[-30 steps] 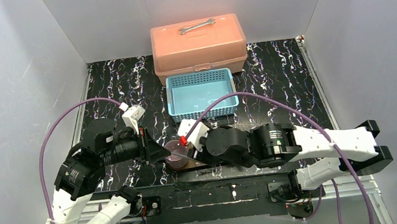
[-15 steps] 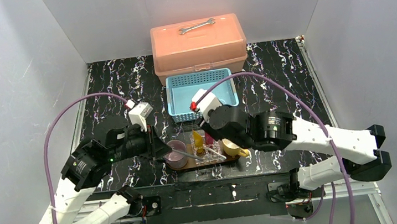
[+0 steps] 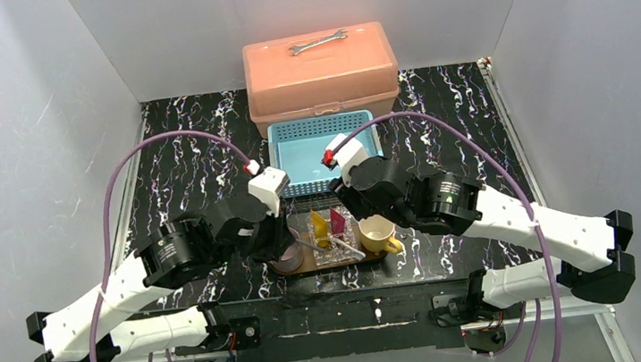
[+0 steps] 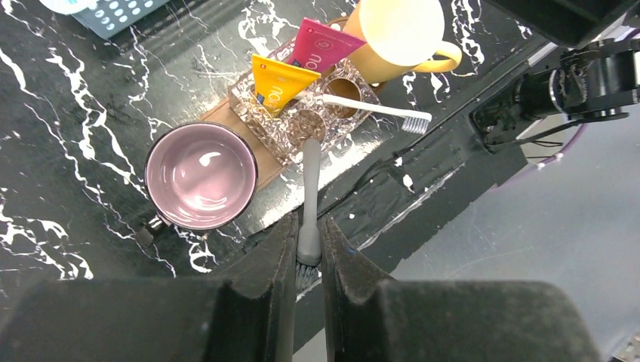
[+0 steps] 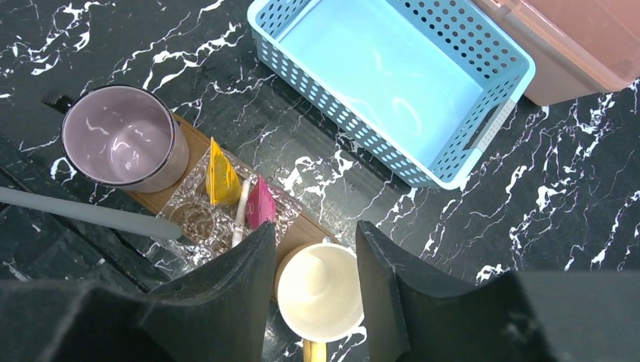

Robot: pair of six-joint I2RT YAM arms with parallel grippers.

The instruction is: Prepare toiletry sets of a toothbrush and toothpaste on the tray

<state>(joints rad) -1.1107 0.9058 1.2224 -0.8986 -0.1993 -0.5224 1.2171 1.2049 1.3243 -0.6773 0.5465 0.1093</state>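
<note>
White walls enclose a black marbled table (image 3: 471, 111), and the tray (image 3: 330, 267) at its near edge is now uncovered. Within the last second the right arm has been raised off it and drawn back toward the blue basket (image 3: 320, 127). The right hand (image 5: 315, 226) is held about half open and empty above the yellow mug (image 5: 321, 290). On the tray, a yellow tube (image 4: 279, 79) and a pink tube (image 4: 324, 47) are propped in a clear holder (image 4: 260, 121), with a white toothbrush (image 4: 370, 109) laid across it. The left hand (image 4: 309, 226) is clamped shut on a grey toothbrush (image 4: 309, 181), whose far tip is brought to the holder. One set is judged complete, and the second brush is not yet released.
</note>
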